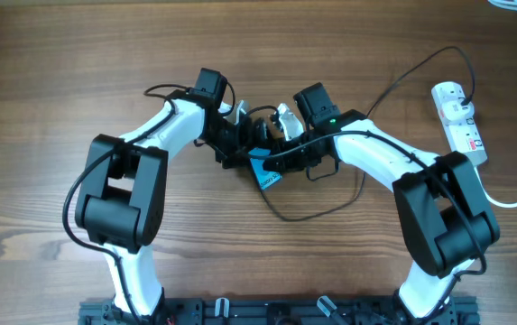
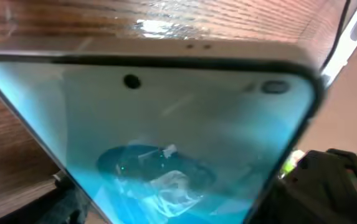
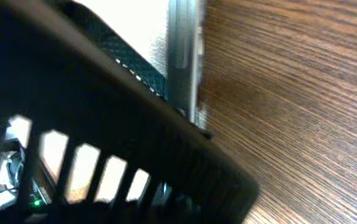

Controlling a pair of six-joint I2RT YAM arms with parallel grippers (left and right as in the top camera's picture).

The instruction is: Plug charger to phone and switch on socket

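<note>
Seeing phone [image 2: 166, 143] jammed right up against left wrist lens: teal screen filling most of frame, punch-hole camera toward upper left, top edge tilted, wood table [image 2: 41, 25] showing along top. Nothing but dark blurred bits in lower corners there, no fingers to make out. Can't tell whether left gripper [image 1: 238, 149] spread or clamped on phone; jaws hidden under wrist in overhead too.

Right wrist view mostly blocked by black blurred housing across left and bottom. Silver phone edge standing upright at top centre, wood grain to right. Taking right gripper [image 1: 283, 152] as pressed together; can't tell what, if anything, pinched.

From overhead: both grippers meeting nose to nose at centre of frame. Phone just below and between them, tilted, only a teal corner visible. Charger [image 1: 393, 83] traced as thin black cable from socket end at upper right, down-left under right arm, then looping on table below centre. Connector tip not visible. Socket [image 1: 461, 122] lying flat near right edge, well apart from phone, thick white cord [image 1: 511, 200] curving off right.
</note>
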